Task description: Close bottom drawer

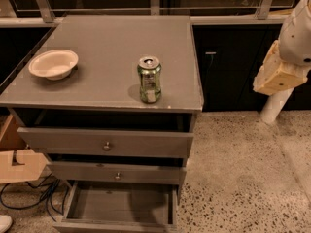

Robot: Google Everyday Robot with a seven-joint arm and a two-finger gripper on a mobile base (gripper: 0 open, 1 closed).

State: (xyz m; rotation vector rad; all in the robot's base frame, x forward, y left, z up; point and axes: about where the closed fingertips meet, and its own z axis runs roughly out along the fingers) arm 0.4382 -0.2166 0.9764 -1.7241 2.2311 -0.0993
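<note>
Open bottom drawer (121, 207) lies well below the hand (278, 79); its grip I cannot tell.

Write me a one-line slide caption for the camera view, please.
Bottom drawer open, can and bowl on the cabinet top, end effector off to the right, well away from it.

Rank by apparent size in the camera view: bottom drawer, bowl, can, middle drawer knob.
1. bottom drawer, open, cut by the frame edge.
2-3. bowl and can: too close to rank; bowl wider, can taller.
4. middle drawer knob.
The claw hangs at the right edge, clear of the cabinet.
</note>
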